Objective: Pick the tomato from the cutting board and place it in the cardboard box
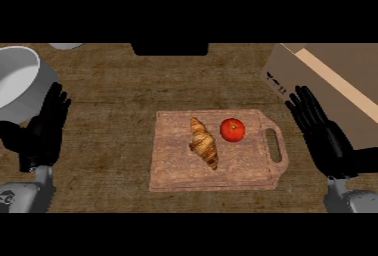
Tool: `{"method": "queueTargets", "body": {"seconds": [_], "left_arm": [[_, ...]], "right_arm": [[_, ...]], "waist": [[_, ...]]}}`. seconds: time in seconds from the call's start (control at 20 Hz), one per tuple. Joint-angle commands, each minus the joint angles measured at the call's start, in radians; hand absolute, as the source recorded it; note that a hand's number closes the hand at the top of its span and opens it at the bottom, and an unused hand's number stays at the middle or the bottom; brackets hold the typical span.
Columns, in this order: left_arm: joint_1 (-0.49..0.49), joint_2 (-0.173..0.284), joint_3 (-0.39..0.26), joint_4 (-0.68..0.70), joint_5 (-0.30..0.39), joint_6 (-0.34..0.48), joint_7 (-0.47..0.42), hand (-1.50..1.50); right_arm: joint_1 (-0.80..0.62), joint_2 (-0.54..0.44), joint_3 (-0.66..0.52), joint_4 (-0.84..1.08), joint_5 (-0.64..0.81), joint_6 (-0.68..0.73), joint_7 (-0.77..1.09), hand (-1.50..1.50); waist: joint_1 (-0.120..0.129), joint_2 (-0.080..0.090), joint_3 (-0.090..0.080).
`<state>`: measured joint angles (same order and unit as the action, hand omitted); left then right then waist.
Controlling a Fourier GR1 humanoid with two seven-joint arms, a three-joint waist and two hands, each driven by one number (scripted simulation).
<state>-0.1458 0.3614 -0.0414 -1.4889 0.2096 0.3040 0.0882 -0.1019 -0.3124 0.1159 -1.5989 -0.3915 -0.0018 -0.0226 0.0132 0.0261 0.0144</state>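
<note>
We see both robot hands spread flat: left robot hand (44, 131), right robot hand (319, 131). Between them, a cutting board (177, 172) carries a round tomato (232, 130) beside a croissant (204, 142); the cardboard box (336, 87) sits behind the right.

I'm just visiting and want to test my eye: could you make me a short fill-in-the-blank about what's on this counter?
1. The tomato lies on the ___ board.
2. Left of the tomato on that board lies a ___.
3. The cardboard box stands at the view's ___ side, behind the right hand.
4. The left hand rests near a grey ___.

Missing words: cutting; croissant; right; pot.
</note>
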Motion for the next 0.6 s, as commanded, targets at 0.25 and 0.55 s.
{"method": "queueTargets", "body": {"seconds": [0.25,0.55], "left_arm": [[0.0,-0.033,0.008,-0.075,0.059,-0.026,0.019,0.0],[0.063,-0.047,-0.009,-0.117,0.107,-0.088,0.03,0.0]], "right_arm": [[0.081,0.039,-0.317,0.049,0.084,-0.436,-0.079,1.5],[0.227,0.037,-0.15,0.099,0.462,-0.673,-0.108,-1.5]], "waist": [[-0.049,-0.036,-0.015],[-0.011,-0.029,-0.016]]}}
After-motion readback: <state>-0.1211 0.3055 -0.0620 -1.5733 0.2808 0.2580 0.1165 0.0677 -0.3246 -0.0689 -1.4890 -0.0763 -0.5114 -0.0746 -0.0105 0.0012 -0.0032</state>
